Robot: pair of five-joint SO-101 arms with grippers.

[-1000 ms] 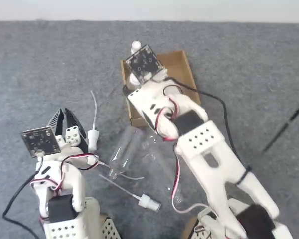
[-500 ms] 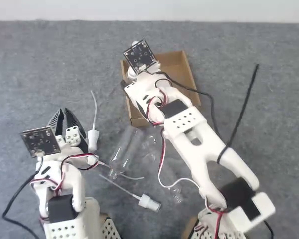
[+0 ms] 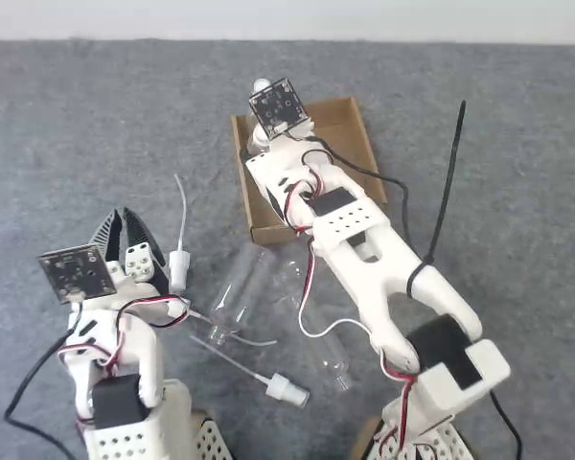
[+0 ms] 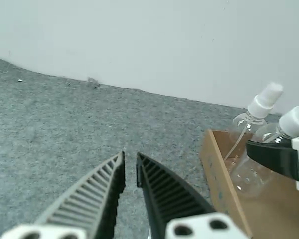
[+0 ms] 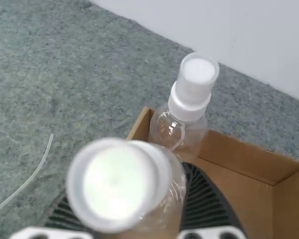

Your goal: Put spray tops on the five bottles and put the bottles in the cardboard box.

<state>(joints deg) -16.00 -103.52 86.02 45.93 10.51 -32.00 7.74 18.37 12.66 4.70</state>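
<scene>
My right gripper (image 5: 129,199) is shut on a clear bottle (image 5: 120,183) with a white spray top, held upright over the far left corner of the cardboard box (image 3: 350,134). A second topped bottle (image 5: 187,107) stands in that corner, just beyond the held one. In the left wrist view both bottles (image 4: 255,110) show at the box (image 4: 217,172). My left gripper (image 4: 130,160) hangs slightly open over the carpet at the near left with nothing in it. Two topless clear bottles (image 3: 235,287) (image 3: 321,335) lie on the carpet between the arms.
Three loose spray tops with long tubes lie on the grey carpet, one (image 3: 179,264) beside the left gripper, one (image 3: 287,389) near the front and one partly hidden by the left arm. A black cable (image 3: 446,192) arcs up right of the right arm. A white wall bounds the far edge.
The right arm has stretched out farther over the box, carrying the held bottle toward its far left corner, and its black cable has swung upright. The left arm has stayed still.
</scene>
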